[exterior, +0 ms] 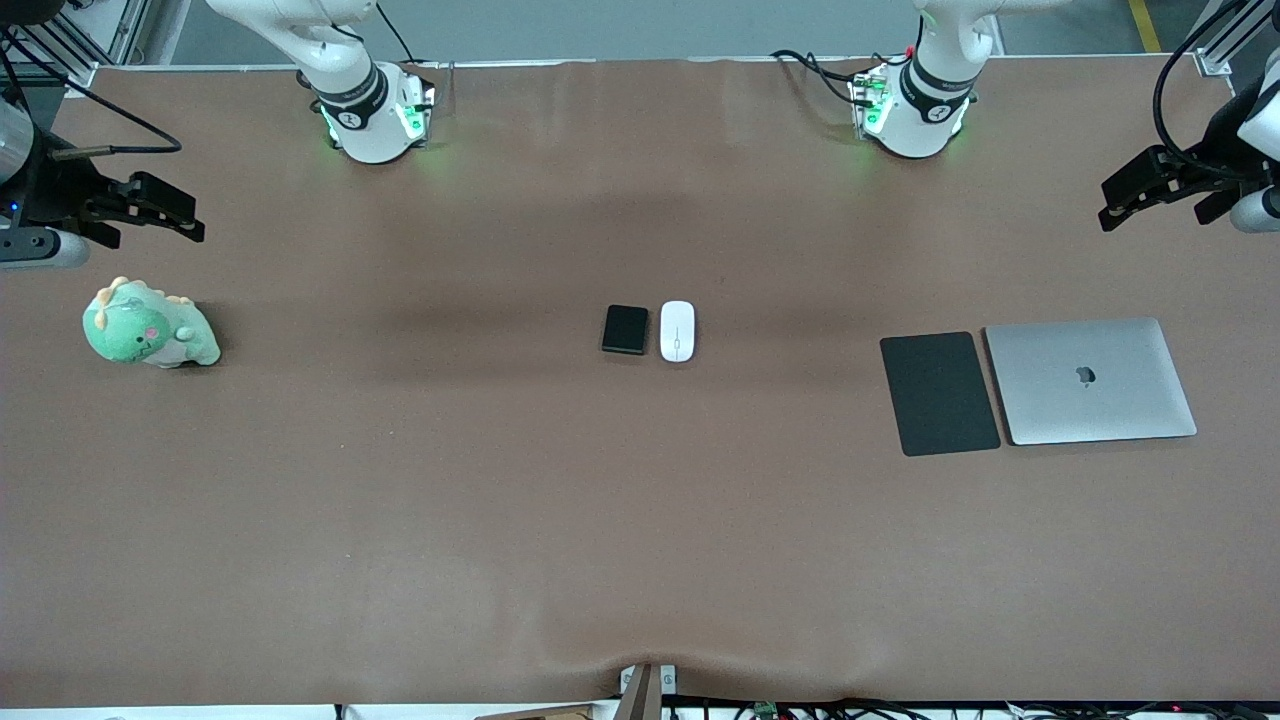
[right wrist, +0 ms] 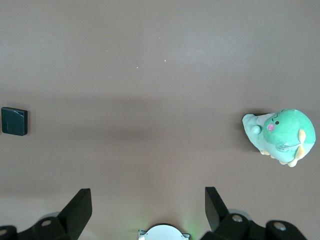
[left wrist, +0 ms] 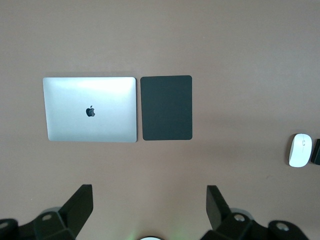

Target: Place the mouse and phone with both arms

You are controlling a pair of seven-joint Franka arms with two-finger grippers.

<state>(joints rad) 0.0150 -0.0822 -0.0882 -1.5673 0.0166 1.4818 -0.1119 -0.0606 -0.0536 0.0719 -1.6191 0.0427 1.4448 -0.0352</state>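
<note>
The white mouse (exterior: 677,331) and the small black phone (exterior: 625,329) lie side by side at the middle of the brown table, the mouse toward the left arm's end. In the left wrist view the mouse (left wrist: 300,150) shows at the frame's edge. In the right wrist view the phone (right wrist: 14,121) shows. My left gripper (exterior: 1125,205) hangs open and empty at the left arm's end of the table, its wide-apart fingers framing bare table in the left wrist view (left wrist: 150,197). My right gripper (exterior: 170,215) hangs open and empty at the right arm's end (right wrist: 148,200).
A closed silver laptop (exterior: 1090,380) and a flat black mouse pad (exterior: 938,392) lie side by side toward the left arm's end. A green plush dinosaur (exterior: 148,328) sits toward the right arm's end. The two arm bases (exterior: 375,115) (exterior: 910,105) stand along the table's edge farthest from the front camera.
</note>
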